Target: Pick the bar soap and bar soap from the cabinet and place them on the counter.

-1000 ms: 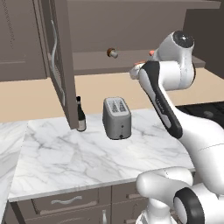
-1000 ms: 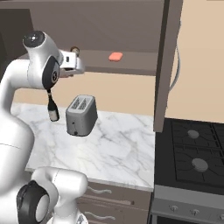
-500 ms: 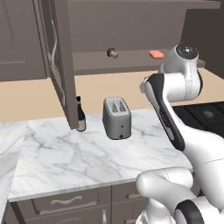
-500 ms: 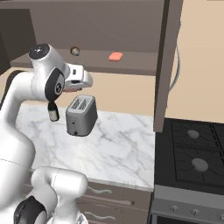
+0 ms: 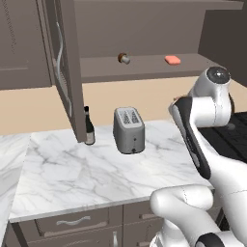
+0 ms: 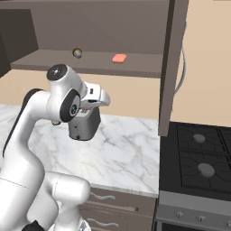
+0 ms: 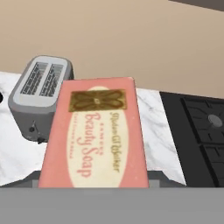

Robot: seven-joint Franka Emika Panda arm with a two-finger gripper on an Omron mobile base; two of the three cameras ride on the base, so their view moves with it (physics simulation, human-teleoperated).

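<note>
One salmon-pink bar soap (image 7: 94, 135) with a gold label lies lengthwise right before the hand camera, held between the jaws and hiding the fingertips. My gripper (image 6: 103, 97) hovers above the counter (image 6: 126, 153) next to the toaster (image 6: 85, 128), below the shelf. A second bar soap (image 5: 172, 60) (image 6: 119, 58) lies flat on the shelf of the open cabinet (image 5: 144, 67). The marble counter (image 5: 72, 173) spreads out under the arm.
A silver toaster (image 5: 129, 129) (image 7: 39, 94) and a dark bottle (image 5: 89, 126) stand at the back of the counter. A small round knob-like object (image 5: 124, 58) sits on the shelf. Open cabinet doors (image 5: 60, 62) (image 6: 173, 67) hang at either side. A black stove (image 6: 198, 158) adjoins the counter.
The arm has drawn back from the cabinet shelf and come down over the counter, carrying one soap. The soap on the shelf has not moved.
</note>
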